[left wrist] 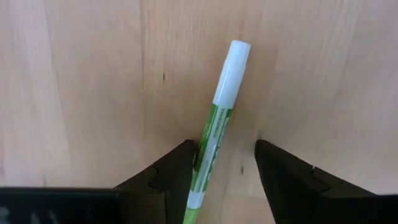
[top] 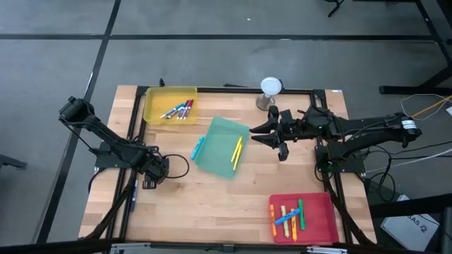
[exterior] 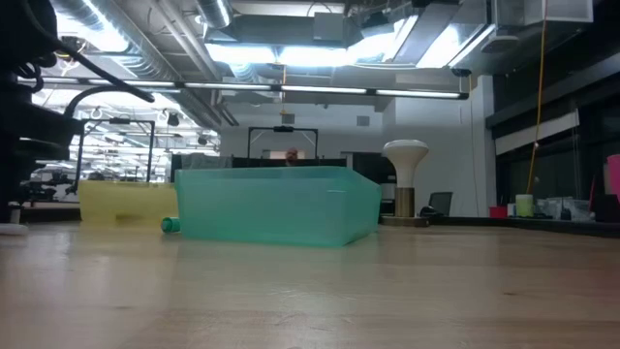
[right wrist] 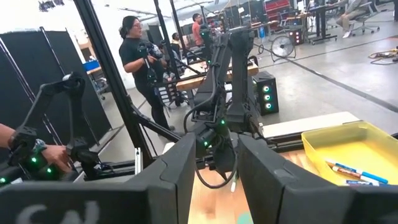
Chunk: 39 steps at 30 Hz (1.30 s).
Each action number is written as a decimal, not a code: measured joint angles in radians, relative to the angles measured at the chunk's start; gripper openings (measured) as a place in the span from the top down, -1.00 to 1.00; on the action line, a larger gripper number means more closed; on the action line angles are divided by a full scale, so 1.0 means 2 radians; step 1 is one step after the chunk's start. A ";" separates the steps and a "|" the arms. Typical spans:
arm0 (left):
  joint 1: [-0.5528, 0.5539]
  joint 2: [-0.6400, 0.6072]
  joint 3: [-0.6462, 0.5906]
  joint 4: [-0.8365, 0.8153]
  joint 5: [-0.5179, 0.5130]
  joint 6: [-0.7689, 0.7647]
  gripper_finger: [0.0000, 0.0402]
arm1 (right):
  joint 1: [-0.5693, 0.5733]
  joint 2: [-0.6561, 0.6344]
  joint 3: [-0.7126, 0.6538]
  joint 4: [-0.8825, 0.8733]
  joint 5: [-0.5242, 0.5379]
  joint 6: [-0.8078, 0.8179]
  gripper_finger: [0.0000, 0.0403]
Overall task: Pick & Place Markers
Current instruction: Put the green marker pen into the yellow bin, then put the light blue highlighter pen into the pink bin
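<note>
Your left gripper [left wrist: 225, 177] sits low over the worktop [top: 212, 204] near its left edge, fingers [left wrist: 168, 180] apart around a green marker [left wrist: 214, 134]. The marker lies flat on the wood between them, close against one finger, with a gap to the other, its white cap pointing away from the wrist. It is not clamped.

Nearer the front right corner, a red tray [top: 323, 219] holds several markers in orange, green, yellow and blue.

In the middle stands the green tray [top: 217, 148] with two yellow markers [top: 236, 154] inside, and a teal marker [top: 198, 147] lies on the worktop just beside the tray's left wall.

Your right gripper [top: 263, 134] hangs above the worktop just right of the green tray. Its fingers [right wrist: 168, 180] stand a little apart with nothing between them.

At the far left corner, the yellow tray [top: 159, 99] carries a few blue and red markers. A white lamp [top: 270, 87] stands at the far edge.

Beyond the worktop, your right wrist view shows people standing in the room.
</note>
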 joint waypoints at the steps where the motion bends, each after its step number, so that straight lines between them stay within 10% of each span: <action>1: 0.000 0.000 0.000 0.000 0.003 0.000 0.16 | 0.000 0.001 0.000 0.003 0.000 0.004 0.42; 13: 0.000 0.000 -0.001 0.003 0.030 0.008 0.84 | 0.000 0.001 0.000 0.009 -0.001 0.008 0.42; 39: 0.052 0.001 0.083 -0.045 0.041 0.025 1.00 | 0.020 0.001 0.000 0.029 -0.009 0.005 0.42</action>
